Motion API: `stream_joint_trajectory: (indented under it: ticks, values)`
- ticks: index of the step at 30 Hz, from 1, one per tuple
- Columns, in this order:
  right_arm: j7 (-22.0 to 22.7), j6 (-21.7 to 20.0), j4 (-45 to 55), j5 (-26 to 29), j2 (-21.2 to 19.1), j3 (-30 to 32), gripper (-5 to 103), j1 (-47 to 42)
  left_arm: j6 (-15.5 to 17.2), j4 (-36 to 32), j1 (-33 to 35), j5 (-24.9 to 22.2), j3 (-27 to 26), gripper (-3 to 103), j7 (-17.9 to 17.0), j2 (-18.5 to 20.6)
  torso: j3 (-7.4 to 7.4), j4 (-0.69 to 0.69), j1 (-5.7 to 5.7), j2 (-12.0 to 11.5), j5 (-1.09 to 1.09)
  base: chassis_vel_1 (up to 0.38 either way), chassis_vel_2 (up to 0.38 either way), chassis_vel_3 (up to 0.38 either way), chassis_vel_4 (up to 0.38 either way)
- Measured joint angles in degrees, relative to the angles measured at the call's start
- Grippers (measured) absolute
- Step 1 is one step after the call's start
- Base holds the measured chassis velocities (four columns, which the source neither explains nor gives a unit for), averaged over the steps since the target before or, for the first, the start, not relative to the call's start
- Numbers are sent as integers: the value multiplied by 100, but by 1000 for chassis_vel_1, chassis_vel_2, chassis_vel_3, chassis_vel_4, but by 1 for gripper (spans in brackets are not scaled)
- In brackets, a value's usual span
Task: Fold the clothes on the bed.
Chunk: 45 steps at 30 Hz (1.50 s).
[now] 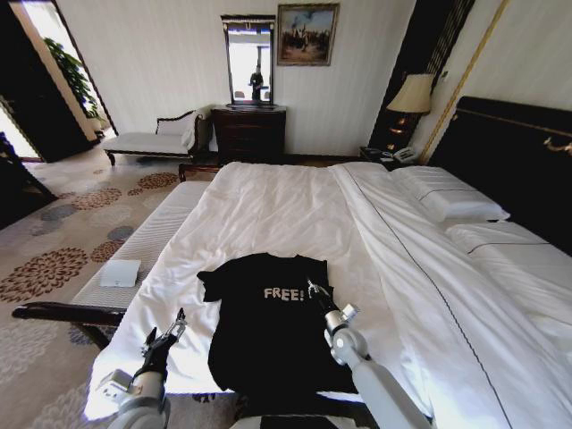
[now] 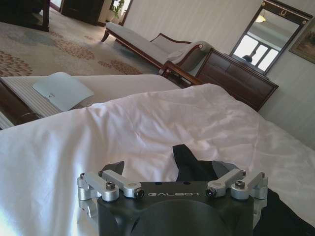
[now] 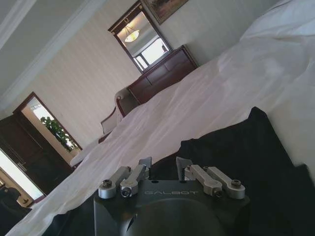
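White bedding covers the bed (image 1: 295, 206), and the black T-shirt (image 1: 268, 331) lies flat at its near edge, at six o'clock in the head view. The left gripper (image 1: 170, 332) hovers at the shirt's eight o'clock with its jaws apart and empty; the right gripper (image 1: 315, 290) sits over the chest lettering at one o'clock, jaws slightly parted, holding nothing. A low pinch could catch the loose sheet along with the shirt, dragging both and bunching the fold.

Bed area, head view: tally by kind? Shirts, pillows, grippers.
Black T-shirt: 1
White pillows: 2
Grippers, left gripper and right gripper: 2
Total: 5
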Motion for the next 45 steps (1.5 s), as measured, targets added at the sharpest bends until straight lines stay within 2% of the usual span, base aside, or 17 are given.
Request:
stream_joint_trajectory:
  ticks: [1,2,5,6,7,8,9,10,14,16,20,27,33,36,38,45]
  values:
    - [-38,25,112,3,-23,37,30,-79,2,13,-13,15,17,100,-2,-5,0,-1,0,0,0,0,0,0,0]
    - [-38,25,112,3,-23,37,30,-79,2,13,-13,15,17,100,-2,-5,0,-1,0,0,0,0,0,0,0]
    - [-98,80,607,140,-73,184,46,-390,16,51,-57,47,57,100,-7,-17,0,0,0,0,0,0,0,0,0]
    - [-98,80,607,140,-73,184,46,-390,16,51,-57,47,57,100,-7,-17,0,0,0,0,0,0,0,0,0]
    - [-69,82,740,211,-77,225,52,-479,18,59,-63,50,57,100,-8,-17,0,-1,0,0,0,0,0,0,0]
    - [58,76,881,325,-77,270,57,-569,19,62,-67,51,57,100,-9,-17,-1,0,0,0,0,0,0,0,0]
    - [264,15,975,458,-74,309,57,-627,20,63,-69,51,53,100,-9,-15,0,-1,0,0,0,0,0,0,0]
    - [264,15,975,458,-74,309,57,-627,20,63,-69,51,53,100,-9,-15,0,-1,0,0,0,0,0,0,0]
    - [1064,-390,1036,1102,-66,450,79,-630,23,72,-72,42,36,100,-10,2,0,0,0,0,1,0,0,0,0]
    - [1184,-504,1008,1251,-85,491,79,-607,23,73,-73,41,35,100,-10,4,0,0,0,0,0,0,0,0,0]
    - [1351,-739,871,1583,-141,600,98,-528,25,88,-74,36,35,100,-11,11,0,0,0,0,0,0,0,0,0]
    - [1339,-768,844,1553,-123,606,100,-513,26,131,-106,34,52,100,-13,10,0,0,0,0,0,0,0,0,0]
    - [1390,-625,713,1260,-20,605,100,-439,30,127,-109,39,48,100,-18,21,0,0,0,0,0,0,0,0,0]
    - [1539,-623,698,1190,-9,607,100,-419,33,126,-131,17,22,100,-21,26,0,1,0,0,1,0,0,0,0]
    - [1807,-628,654,1042,15,629,100,-392,34,173,-154,8,20,100,-26,26,0,0,0,0,0,0,0,0,0]
    - [1791,-728,728,1196,28,645,100,-470,34,207,-169,13,57,100,-26,22,0,0,0,0,0,0,0,0,0]
